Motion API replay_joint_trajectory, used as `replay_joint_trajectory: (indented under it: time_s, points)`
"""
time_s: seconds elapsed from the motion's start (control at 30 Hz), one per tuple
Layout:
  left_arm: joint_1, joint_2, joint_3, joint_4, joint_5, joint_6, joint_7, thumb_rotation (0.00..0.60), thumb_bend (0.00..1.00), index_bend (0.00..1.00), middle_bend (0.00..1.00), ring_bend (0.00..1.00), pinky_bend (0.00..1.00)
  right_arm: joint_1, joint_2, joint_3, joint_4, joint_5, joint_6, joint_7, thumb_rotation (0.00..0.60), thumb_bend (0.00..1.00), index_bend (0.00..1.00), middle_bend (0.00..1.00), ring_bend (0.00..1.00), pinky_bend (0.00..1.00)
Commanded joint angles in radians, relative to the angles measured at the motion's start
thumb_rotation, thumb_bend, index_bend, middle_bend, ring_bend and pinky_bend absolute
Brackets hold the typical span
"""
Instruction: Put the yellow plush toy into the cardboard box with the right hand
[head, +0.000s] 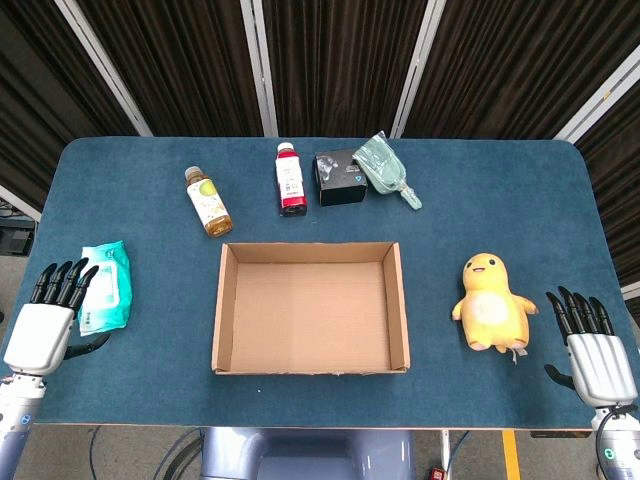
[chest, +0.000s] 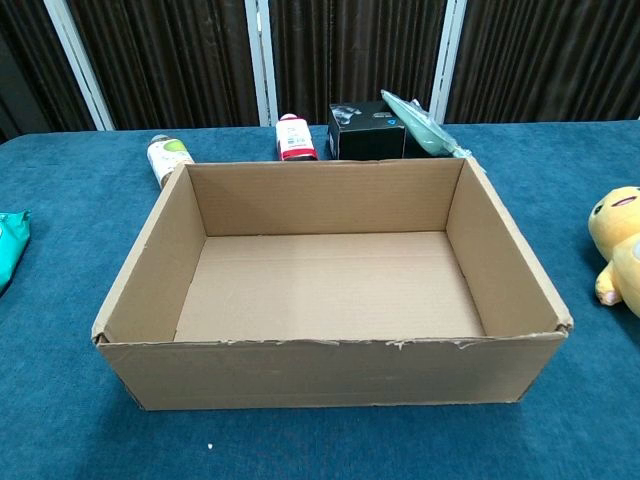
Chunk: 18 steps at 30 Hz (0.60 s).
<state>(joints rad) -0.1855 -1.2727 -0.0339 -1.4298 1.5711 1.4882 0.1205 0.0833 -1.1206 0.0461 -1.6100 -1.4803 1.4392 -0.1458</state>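
Note:
The yellow plush toy (head: 491, 304) lies face up on the blue table to the right of the cardboard box (head: 222, 300); its left part shows at the chest view's right edge (chest: 618, 245). The box (chest: 500, 270) stands open and empty in the table's middle. My right hand (head: 591, 345) hovers near the front right corner, a little right of the toy, fingers apart and holding nothing. At the front left, my left hand (head: 48, 318) hovers with fingers extended, beside a teal wipes pack. Neither hand shows in the chest view.
Along the back stand a yellow-tea bottle (head: 207, 201), a red drink bottle (head: 290, 179), a black box (head: 340, 177) and a pale green plastic packet. A teal wipes pack (head: 105, 287) lies at the left.

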Motion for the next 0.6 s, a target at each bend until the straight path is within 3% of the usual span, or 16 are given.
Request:
replay_joint_trajectory:
  time_s: [0.03,0.6]
  points:
    - [0.003,0.001,-0.001,-0.001,0.001,0.007,-0.001,0.554,0.00,0.00,0.00,0.00,0.00,0.001,-0.001,0.000,0.000,-0.001,-0.001,-0.003,0.600,0.00,0.00,0.00,0.00,0.00]
    - [0.006,0.011,0.002,-0.009,0.007,0.011,-0.027,0.552,0.00,0.00,0.00,0.00,0.00,0.030,0.031,-0.052,-0.032,-0.090,-0.062,0.080,0.600,0.00,0.00,0.00,0.00,0.00]
